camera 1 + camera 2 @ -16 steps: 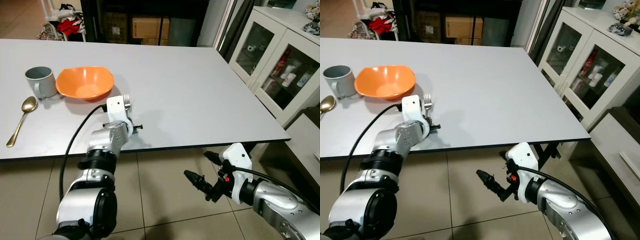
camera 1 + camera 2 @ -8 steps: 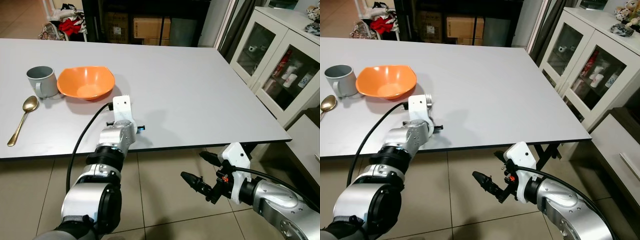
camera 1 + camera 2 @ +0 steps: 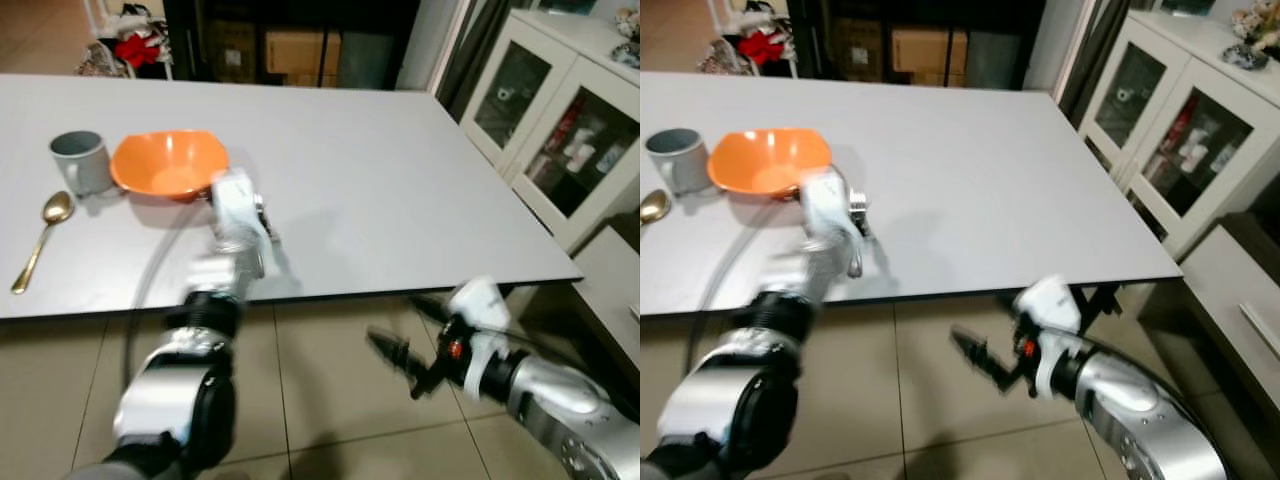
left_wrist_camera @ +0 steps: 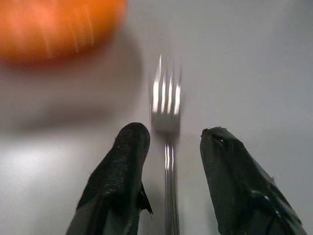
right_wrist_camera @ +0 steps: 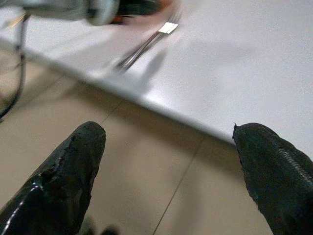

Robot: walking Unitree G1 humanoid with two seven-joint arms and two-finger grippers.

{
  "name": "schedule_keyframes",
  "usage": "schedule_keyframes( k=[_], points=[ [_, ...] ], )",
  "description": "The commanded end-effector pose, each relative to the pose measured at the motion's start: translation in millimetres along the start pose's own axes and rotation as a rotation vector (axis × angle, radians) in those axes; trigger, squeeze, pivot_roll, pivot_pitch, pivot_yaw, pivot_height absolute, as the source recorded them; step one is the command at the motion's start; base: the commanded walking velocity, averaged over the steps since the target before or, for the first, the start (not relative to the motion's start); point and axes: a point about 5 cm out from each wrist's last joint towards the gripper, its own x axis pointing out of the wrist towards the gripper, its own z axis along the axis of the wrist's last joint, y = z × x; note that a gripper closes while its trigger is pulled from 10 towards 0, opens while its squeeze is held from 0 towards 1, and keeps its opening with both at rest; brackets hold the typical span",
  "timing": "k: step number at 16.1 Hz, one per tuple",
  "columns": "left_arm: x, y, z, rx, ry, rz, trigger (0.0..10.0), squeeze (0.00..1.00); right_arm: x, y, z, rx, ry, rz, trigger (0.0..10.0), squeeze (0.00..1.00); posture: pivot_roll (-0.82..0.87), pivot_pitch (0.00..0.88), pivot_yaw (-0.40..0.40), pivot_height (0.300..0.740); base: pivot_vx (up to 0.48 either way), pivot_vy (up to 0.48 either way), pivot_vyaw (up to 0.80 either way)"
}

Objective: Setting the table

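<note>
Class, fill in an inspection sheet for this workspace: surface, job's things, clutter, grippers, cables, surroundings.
Surface: grey table, tiled floor below.
Job's things: orange bowl, grey mug beside it, gold spoon nearer the edge; fork lying right of the bowl.
Clutter: nothing seen.
Grippers: left gripper over the table, fingers apart either side of the fork; whether they touch it is unclear. Right gripper open, high over the floor.
Cables: black cable along the left arm, blurred.
Surroundings: white glass-door cabinet at right; cardboard boxes behind.

Silver fork [image 4: 166,122] between open left tool [image 4: 168,147], beside orange bowl [image 3: 168,164], grey mug [image 3: 80,160], gold spoon [image 3: 40,238]
</note>
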Motion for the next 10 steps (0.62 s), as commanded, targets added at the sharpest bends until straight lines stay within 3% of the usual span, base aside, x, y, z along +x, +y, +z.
schedule_keyframes(
  k=[1,2,4,6,8,10],
  points=[
    [-3.5,-8.0,14,0.003,-0.084,-0.079,10.0,0.06,-3.5,-8.7,13,-0.036,-0.067,-0.079,10.0,0.00,0.02,0.000,-0.082,0.740,0.000,0.000,0.00],
    [-9.5,-5.4,21,0.052,-0.148,-0.124,10.0,0.00,-2.8,-17.7,18,-0.008,-0.120,-0.180,10.0,0.00,0.02,0.000,-0.081,0.740,0.000,0.000,0.00],
    [-33.4,4.3,29,0.259,-0.335,-0.191,10.0,0.00,-5.5,-39.8,20,0.005,-0.177,-0.461,10.0,0.00,0.02,0.000,-0.059,0.740,0.000,0.000,0.00],
    [-49.4,16.2,29,0.316,-0.383,-0.195,10.0,0.00,-9.9,-47.5,18,0.036,-0.190,-0.597,10.0,0.00,0.01,0.000,-0.045,0.740,0.000,0.000,0.00],
    [-80.4,29.9,23,0.367,-0.400,-0.243,10.0,0.00,-11.1,-42.9,10,0.038,-0.169,-0.701,10.0,0.00,0.01,0.000,-0.040,0.740,0.000,0.000,0.00],
    [-89.8,33.8,16,0.363,-0.379,-0.229,10.0,0.00,-6.4,-34.5,3,0.037,-0.153,-0.687,10.0,0.00,0.01,0.000,-0.031,0.740,0.000,0.129,0.00]
  ],
)
